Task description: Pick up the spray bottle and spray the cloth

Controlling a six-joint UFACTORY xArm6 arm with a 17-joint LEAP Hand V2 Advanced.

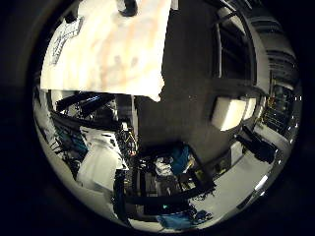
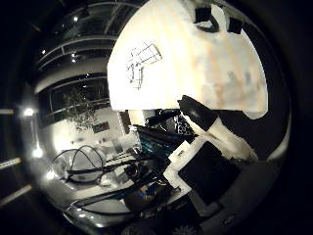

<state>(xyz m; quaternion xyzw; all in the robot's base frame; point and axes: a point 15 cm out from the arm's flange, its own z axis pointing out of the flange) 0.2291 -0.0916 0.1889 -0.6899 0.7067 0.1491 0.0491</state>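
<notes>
White tabletop lies beside a dark floor; robot hand grip cannot be told.

I can read no word, number or sign anywhere from my palm. The only marking is a patch of thin dark lines, the checked pattern of a crumpled white cloth, near one corner of the pale tabletop that lies close in front of me; its strokes are too small and blurred for me to make out any letters. The room beyond the tabletop shows me nothing legible either.
</notes>
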